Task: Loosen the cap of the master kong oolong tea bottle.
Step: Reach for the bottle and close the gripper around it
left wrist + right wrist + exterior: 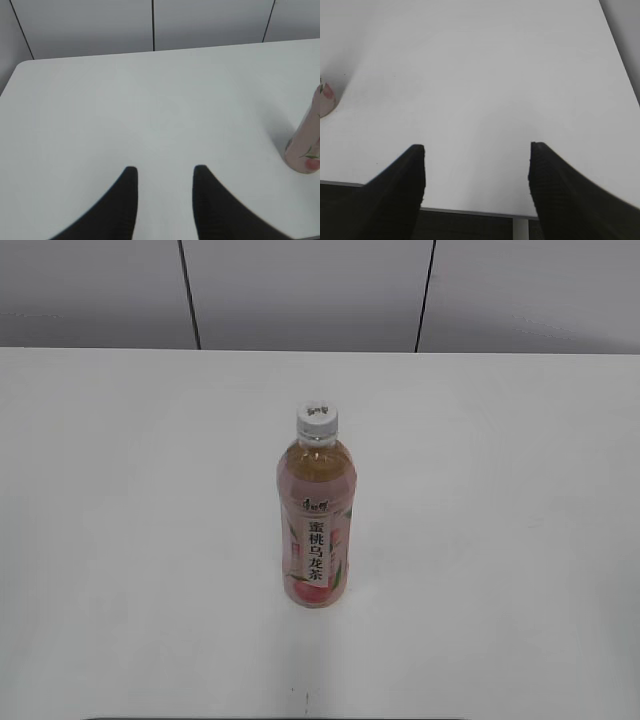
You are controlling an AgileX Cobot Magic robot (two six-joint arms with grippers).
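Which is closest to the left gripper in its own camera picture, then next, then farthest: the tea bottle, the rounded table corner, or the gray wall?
From the left gripper:
1. The master kong oolong tea bottle, off to the right, standing on the table; only its lower part shows.
2. The rounded table corner, far off at upper left.
3. The gray wall, behind the table's far edge.

Left wrist view: only the lower part of the bottle (306, 147) shows, cut by the right edge. Right wrist view: a sliver of its base (326, 99) at the left edge. Exterior view: neither gripper appears; small label print illegible.
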